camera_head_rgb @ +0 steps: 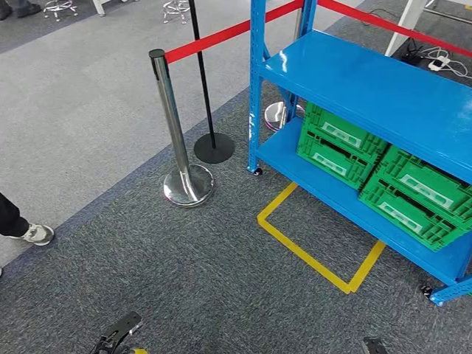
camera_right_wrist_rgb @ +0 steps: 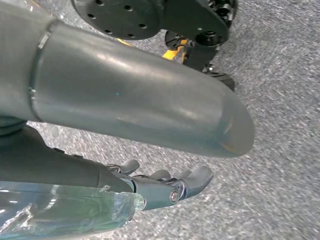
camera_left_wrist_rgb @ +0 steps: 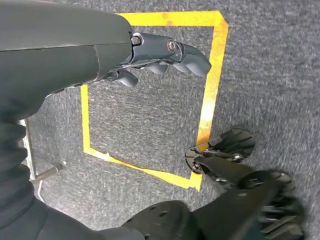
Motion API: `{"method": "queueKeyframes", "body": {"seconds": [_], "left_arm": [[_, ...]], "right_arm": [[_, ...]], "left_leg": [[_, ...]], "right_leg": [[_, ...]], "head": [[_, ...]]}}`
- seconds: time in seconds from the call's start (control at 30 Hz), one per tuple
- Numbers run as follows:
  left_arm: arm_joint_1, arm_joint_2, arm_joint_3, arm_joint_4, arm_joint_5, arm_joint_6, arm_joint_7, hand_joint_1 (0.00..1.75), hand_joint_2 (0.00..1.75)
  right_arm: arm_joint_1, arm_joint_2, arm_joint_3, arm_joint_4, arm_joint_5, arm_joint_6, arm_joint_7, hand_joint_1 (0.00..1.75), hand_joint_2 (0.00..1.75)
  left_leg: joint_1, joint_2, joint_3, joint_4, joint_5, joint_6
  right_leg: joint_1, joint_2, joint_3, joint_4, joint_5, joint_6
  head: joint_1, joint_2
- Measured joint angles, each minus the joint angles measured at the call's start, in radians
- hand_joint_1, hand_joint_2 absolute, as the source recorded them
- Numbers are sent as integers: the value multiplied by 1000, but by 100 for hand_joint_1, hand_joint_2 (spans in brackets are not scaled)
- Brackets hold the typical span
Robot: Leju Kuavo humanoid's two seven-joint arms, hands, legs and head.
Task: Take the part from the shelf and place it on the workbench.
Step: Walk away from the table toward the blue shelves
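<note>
A blue metal shelf (camera_head_rgb: 361,88) stands ahead on the right, its upper board bare in the stretch I see. Two stacks of green crates (camera_head_rgb: 336,144) (camera_head_rgb: 417,195) sit side by side on its lower board, their contents hidden. My left hand (camera_left_wrist_rgb: 166,55) hangs over the carpet with fingers stretched out and nothing in them, above a yellow tape square (camera_left_wrist_rgb: 211,80). My right hand (camera_right_wrist_rgb: 166,185) also hangs with straight fingers apart from the thick thumb. A clear glossy shape (camera_right_wrist_rgb: 56,212) lies along its base; I cannot tell what it is.
Another yellow tape outline (camera_head_rgb: 312,254) marks the floor in front of the shelf. A chrome post (camera_head_rgb: 175,133) and a black post's round base (camera_head_rgb: 214,147) stand to the shelf's left, a red belt (camera_head_rgb: 223,33) running from the chrome post to behind the shelf. A person's shoe (camera_head_rgb: 36,234) is at the far left.
</note>
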Motion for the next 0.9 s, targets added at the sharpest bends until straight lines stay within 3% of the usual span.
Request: {"method": "queueKeyframes", "body": {"seconds": [0.03, 0.07, 0.13, 0.2, 0.27, 0.3, 0.37, 0.43, 0.47, 0.5, 0.53, 0.57, 0.63, 0.7, 0.8, 0.87, 0.9], "left_arm": [[1, 0, 0, 0, 0, 0, 0, 0, 175], [1, 0, 0, 0, 0, 0, 0, 0, 175], [0, 1, 0, 0, 0, 0, 0, 0, 175], [-2, 1, 0, 1, 0, 0, 0, 0, 175], [-3, 0, 0, 1, -1, -1, 0, 0, 175], [-4, 0, 0, 2, -2, -1, 0, 0, 175], [-5, 1, 0, 2, -3, -2, -1, 0, 175], [-3, 1, 0, 3, -4, -2, -1, 0, 175], [-2, 1, 0, 4, -4, -2, -1, 0, 175], [-1, 1, 0, 4, -5, -2, -1, 0, 175], [-1, 0, 0, 5, -5, -2, -1, 0, 175], [-1, 0, 0, 5, -6, -2, -1, 0, 175], [-2, -1, 0, 6, -6, -2, -1, 0, 175], [-3, -1, 0, 6, -6, -2, -1, 0, 175], [-6, -1, 0, 6, -6, -2, -1, 0, 175], [-7, -1, 0, 6, -6, -2, -1, 0, 175], [-7, -1, 0, 7, -6, -3, -1, 0, 175]], "right_arm": [[1, 0, 0, 0, 0, 0, 0, 0, 0], [1, 0, 0, 1, 0, 0, 0, 0, 0], [-1, 1, 0, 1, 1, 0, 0, 0, 0], [-2, 1, -2, 1, 3, -1, 0, 0, 0], [1, 1, -2, 1, 6, -3, 1, 0, 0], [4, 1, -2, 1, 9, -4, 1, 0, 0], [5, 1, -1, 1, 13, -5, 2, 0, 0], [1, 1, -1, 1, 16, -5, 4, 0, 0], [1, 1, -1, 1, 16, -4, 6, 0, 0], [2, 1, -1, 1, 17, -3, 8, 0, 0], [4, 2, 0, 1, 17, -1, 10, 0, 0], [5, 2, 0, 1, 17, 0, 11, 0, 0], [4, 2, 0, 1, 17, 1, 12, 0, 0], [2, 2, 0, 1, 18, 1, 12, 0, 0], [4, 2, 0, 2, 19, 2, 12, 0, 0], [2, 2, 0, 2, 19, 2, 12, 0, 0], [1, 2, -1, 2, 19, 2, 12, 0, 0]], "left_leg": [[0, -1, -2, -6, 20, 0], [2, -5, 15, -50, 55, 1], [8, -38, 79, -190, 126, 0], [13, -68, 118, -277, 149, 2], [12, -63, 121, -289, 147, 13], [11, -54, 122, -291, 149, 20], [12, -35, 123, -296, 152, 33], [9, -15, 123, -297, 152, 40], [8, -5, 124, -296, 151, 42], [7, 4, 124, -296, 150, 42], [6, 13, 125, -296, 149, 42], [6, 21, 127, -296, 148, 41], [5, 36, 133, -295, 143, 35], [1, 48, 138, -293, 139, 26], [2, 61, 140, -293, 135, 11], [4, 40, 126, -258, 108, 0], [5, 24, 104, -210, 81, -5]], "right_leg": [[-1, 9, 1, 0, 0, 0], [-2, 19, 2, 0, 0, 1], [-2, 39, 2, 3, -1, 6], [-2, 57, -4, 6, 1, 17], [-5, 74, -13, 2, 5, 30], [-6, 69, -17, 4, 4, 36], [-5, 28, -45, 54, -31, 45], [-4, -17, -105, 184, -101, 50], [-4, -24, -135, 250, -129, 53], [-4, -27, -154, 290, -140, 54], [-4, -28, -152, 290, -130, 54], [-4, -31, -129, 248, -102, 54], [-2, -55, -49, 102, -40, 50], [3, -71, 0, 15, -13, 40], [4, -52, 2, 6, -9, 21], [0, -38, 3, 2, -4, 9], [-3, -31, 4, 0, -3, 5]], "head": [[0, 0], [0, 0], [-1, 0], [-1, 0], [-1, 0], [-1, 0], [3, 0], [6, 0], [6, 0], [6, 0], [6, 0], [6, 0], [6, 0], [5, 0], [4, 0], [2, 0], [0, 0]]}}
